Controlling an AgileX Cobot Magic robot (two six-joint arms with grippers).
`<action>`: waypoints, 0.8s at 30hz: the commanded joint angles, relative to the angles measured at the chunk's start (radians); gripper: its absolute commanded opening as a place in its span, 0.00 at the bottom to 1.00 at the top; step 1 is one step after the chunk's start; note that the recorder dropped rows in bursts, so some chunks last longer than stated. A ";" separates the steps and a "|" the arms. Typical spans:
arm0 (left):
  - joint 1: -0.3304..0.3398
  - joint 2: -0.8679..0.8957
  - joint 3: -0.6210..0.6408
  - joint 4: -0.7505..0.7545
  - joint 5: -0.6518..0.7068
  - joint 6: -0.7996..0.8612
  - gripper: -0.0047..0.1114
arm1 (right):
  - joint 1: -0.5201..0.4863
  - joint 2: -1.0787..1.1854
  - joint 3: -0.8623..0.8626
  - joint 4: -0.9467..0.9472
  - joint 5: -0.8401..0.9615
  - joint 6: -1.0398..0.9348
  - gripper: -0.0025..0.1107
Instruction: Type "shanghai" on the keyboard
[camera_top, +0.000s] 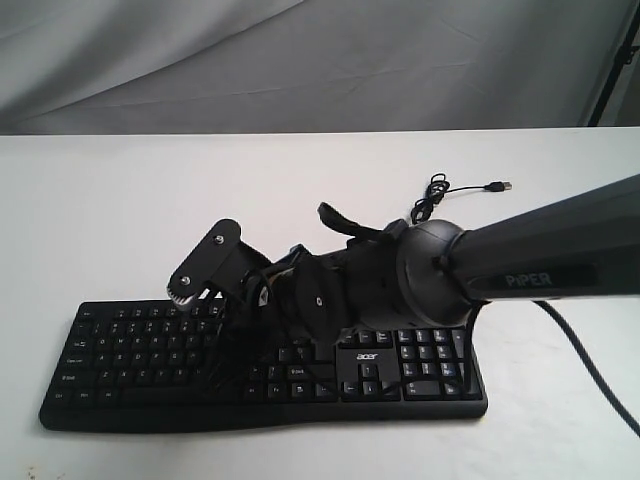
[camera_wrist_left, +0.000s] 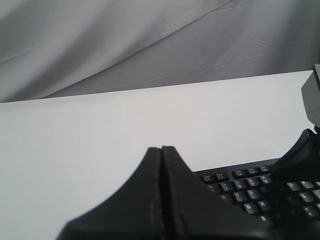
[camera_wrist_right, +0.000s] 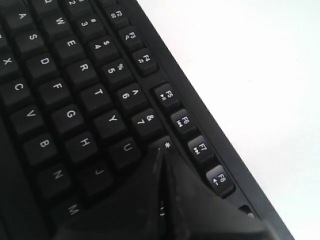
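The black keyboard (camera_top: 130, 350) lies near the front of the white table. It also shows in the left wrist view (camera_wrist_left: 250, 192) and the right wrist view (camera_wrist_right: 65, 90). My right arm (camera_top: 540, 260) reaches in from the right, across the middle and down over the letter keys. The right gripper (camera_wrist_right: 161, 151) is shut and holds nothing. Its tip is at the key marked * (camera_wrist_right: 166, 145), just beside the U key (camera_wrist_right: 128, 148). The left gripper (camera_wrist_left: 161, 149) is also shut and empty, with the keyboard's top rows off to one side of it. I cannot make it out in the exterior view.
The thin black keyboard cable (camera_top: 435, 195) lies coiled behind the keyboard, its USB plug (camera_top: 497, 186) loose on the table. A grey cloth backdrop (camera_top: 300, 60) hangs behind the table. A black cable (camera_top: 590, 370) trails from the right arm.
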 joint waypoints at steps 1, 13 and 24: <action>-0.004 -0.003 0.004 0.001 -0.005 -0.003 0.04 | -0.004 -0.002 0.001 -0.001 -0.015 -0.005 0.02; -0.004 -0.003 0.004 0.001 -0.005 -0.003 0.04 | 0.011 0.032 -0.001 -0.001 -0.019 -0.005 0.02; -0.004 -0.003 0.004 0.001 -0.005 -0.003 0.04 | 0.011 -0.056 0.009 -0.033 0.020 -0.005 0.02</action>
